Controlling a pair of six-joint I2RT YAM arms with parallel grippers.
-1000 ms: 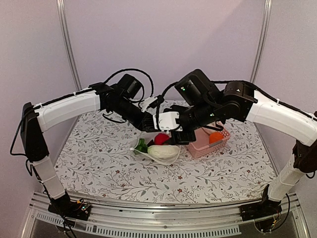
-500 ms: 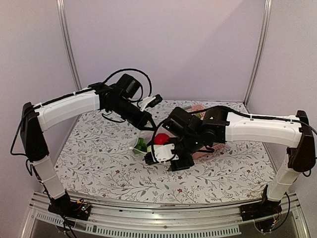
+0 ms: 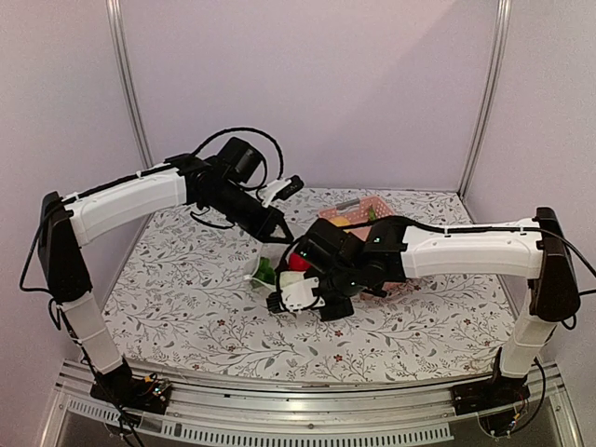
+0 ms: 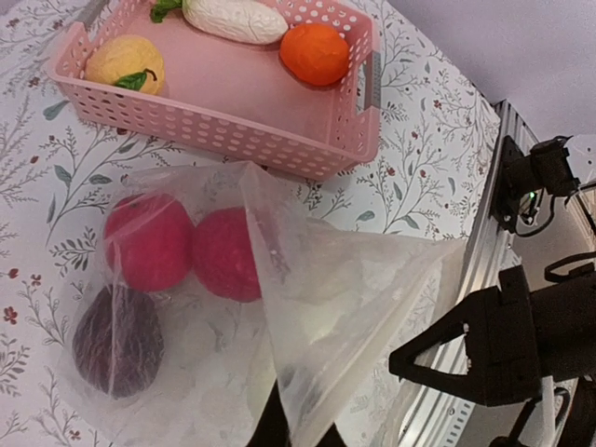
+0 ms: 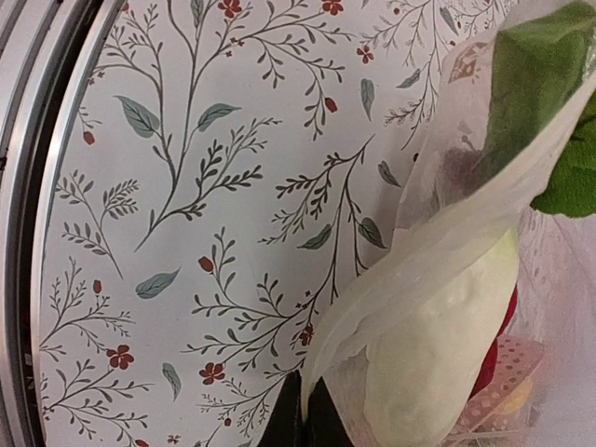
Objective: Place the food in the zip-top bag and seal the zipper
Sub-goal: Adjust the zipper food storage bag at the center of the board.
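Note:
The clear zip-top bag (image 4: 354,298) lies on the floral table between my two grippers, its mouth held apart. The food inside shows as two red pieces (image 4: 149,242), a dark purple piece (image 4: 116,340), a white piece (image 5: 438,345) and green leaves (image 5: 549,121). My left gripper (image 4: 291,436) is shut on a lifted far edge of the bag (image 3: 279,270). My right gripper (image 5: 305,421) is shut on the near edge, well above the table. From above, the left gripper (image 3: 279,233) is behind the bag and the right gripper (image 3: 277,301) is in front. I cannot pick out the zipper.
A pink lattice basket (image 4: 214,126) stands just beyond the bag and holds a yellow piece (image 4: 124,63), a white piece (image 4: 233,19) and an orange piece (image 4: 315,53). The table's metal front rail (image 5: 37,233) runs close to the right gripper.
The right arm came down from above the bag to its near edge, and its gripper closed on the plastic. The left arm kept its grip and stayed in place.

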